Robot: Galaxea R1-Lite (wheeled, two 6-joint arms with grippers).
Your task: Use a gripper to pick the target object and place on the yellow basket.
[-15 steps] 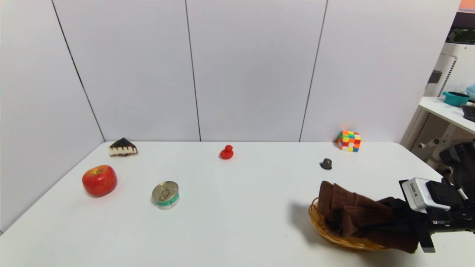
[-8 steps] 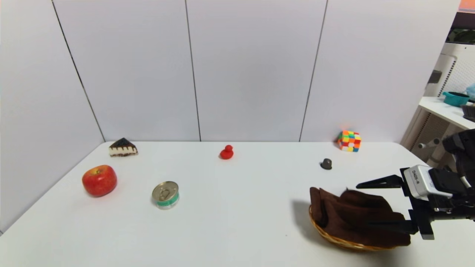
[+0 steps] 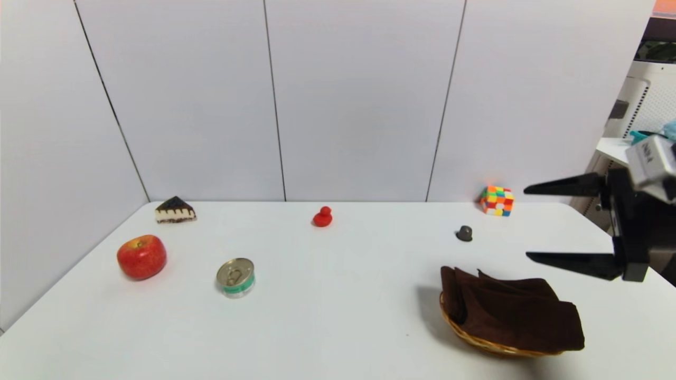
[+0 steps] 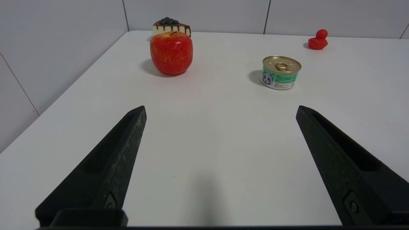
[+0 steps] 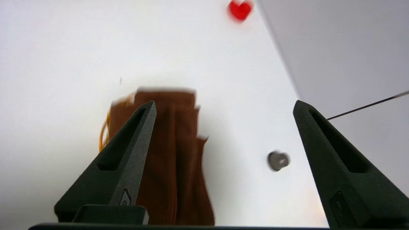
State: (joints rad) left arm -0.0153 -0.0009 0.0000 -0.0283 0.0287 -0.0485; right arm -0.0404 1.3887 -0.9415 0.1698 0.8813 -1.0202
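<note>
The folded dark brown towel (image 3: 515, 314) lies across the yellow basket (image 3: 465, 334) at the table's near right, covering most of it. In the right wrist view the towel (image 5: 174, 153) shows below, with a sliver of the basket (image 5: 104, 134) at its edge. My right gripper (image 3: 527, 222) hangs open in the air above and to the right of the basket, holding nothing; its jaws (image 5: 224, 106) stand wide apart. My left gripper (image 4: 220, 110) is open and empty over bare table at the near left, out of the head view.
On the white table (image 3: 338, 295) stand a red apple (image 3: 141, 256), a tin can (image 3: 235, 277), a cake slice (image 3: 175, 210), a red duck (image 3: 322, 217), a small dark grey knob (image 3: 464, 233) and a colour cube (image 3: 497, 200). A shelf (image 3: 634, 158) stands off the right edge.
The right gripper opened, let the towel settle onto the basket, then rose up and back to the right. The towel flattened over the basket. The left arm stayed still.
</note>
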